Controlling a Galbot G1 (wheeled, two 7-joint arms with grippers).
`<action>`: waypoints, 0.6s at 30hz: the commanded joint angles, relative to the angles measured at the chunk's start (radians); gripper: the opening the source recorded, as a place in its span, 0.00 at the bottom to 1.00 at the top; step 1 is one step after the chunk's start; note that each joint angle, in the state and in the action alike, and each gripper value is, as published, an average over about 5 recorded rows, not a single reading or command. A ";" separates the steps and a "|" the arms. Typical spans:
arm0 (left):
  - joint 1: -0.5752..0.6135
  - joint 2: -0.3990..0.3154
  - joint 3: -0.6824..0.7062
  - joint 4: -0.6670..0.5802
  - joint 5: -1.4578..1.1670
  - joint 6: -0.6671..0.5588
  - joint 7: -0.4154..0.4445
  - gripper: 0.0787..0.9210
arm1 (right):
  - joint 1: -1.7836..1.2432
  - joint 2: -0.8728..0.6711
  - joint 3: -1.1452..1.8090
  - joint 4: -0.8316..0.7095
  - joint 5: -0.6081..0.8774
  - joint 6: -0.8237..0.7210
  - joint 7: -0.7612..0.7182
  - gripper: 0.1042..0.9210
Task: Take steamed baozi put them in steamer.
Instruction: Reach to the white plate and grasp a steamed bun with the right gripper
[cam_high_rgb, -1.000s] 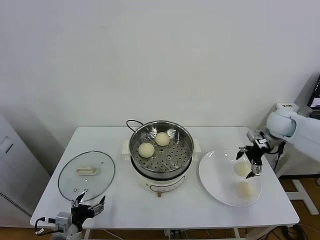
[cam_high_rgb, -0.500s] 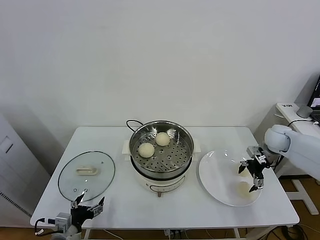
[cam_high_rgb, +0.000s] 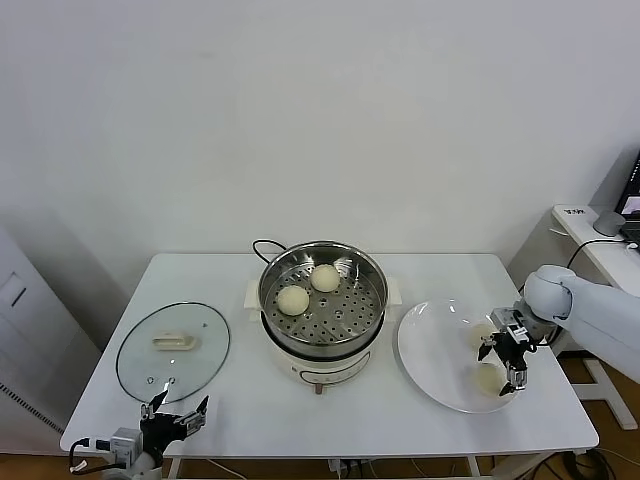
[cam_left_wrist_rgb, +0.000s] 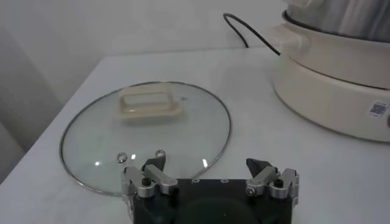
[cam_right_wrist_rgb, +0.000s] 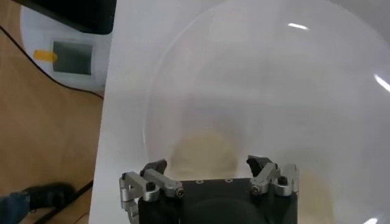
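The steel steamer (cam_high_rgb: 322, 290) on its cream base stands mid-table and holds two baozi (cam_high_rgb: 292, 299) (cam_high_rgb: 324, 278). Two more baozi lie on the white plate (cam_high_rgb: 430, 345) at the right: a nearer one (cam_high_rgb: 487, 378) and a farther one (cam_high_rgb: 481, 334). My right gripper (cam_high_rgb: 503, 362) is open and low over the nearer baozi. In the right wrist view that baozi (cam_right_wrist_rgb: 204, 149) lies just ahead of the open gripper (cam_right_wrist_rgb: 207, 165), between its fingertips. My left gripper (cam_high_rgb: 176, 417) is open and empty at the table's front left edge.
The glass lid (cam_high_rgb: 172, 343) with a cream handle lies flat at the left, just ahead of my left gripper (cam_left_wrist_rgb: 207, 167) in the left wrist view (cam_left_wrist_rgb: 146, 131). A black cord (cam_high_rgb: 262, 245) runs behind the steamer. The table's right edge is close to the plate.
My right gripper has come down and toward the front, from above the farther baozi to the nearer one. The left arm has hardly moved.
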 joint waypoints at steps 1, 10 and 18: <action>0.002 -0.001 0.001 0.000 0.002 -0.001 0.000 0.88 | -0.052 0.002 0.049 -0.013 -0.044 0.004 0.001 0.78; 0.004 -0.001 0.000 -0.002 0.004 -0.001 0.000 0.88 | -0.069 0.009 0.077 -0.012 -0.046 0.010 0.004 0.63; 0.004 -0.004 0.000 -0.005 0.006 -0.001 -0.001 0.88 | -0.022 0.005 0.047 0.018 -0.030 0.017 -0.015 0.52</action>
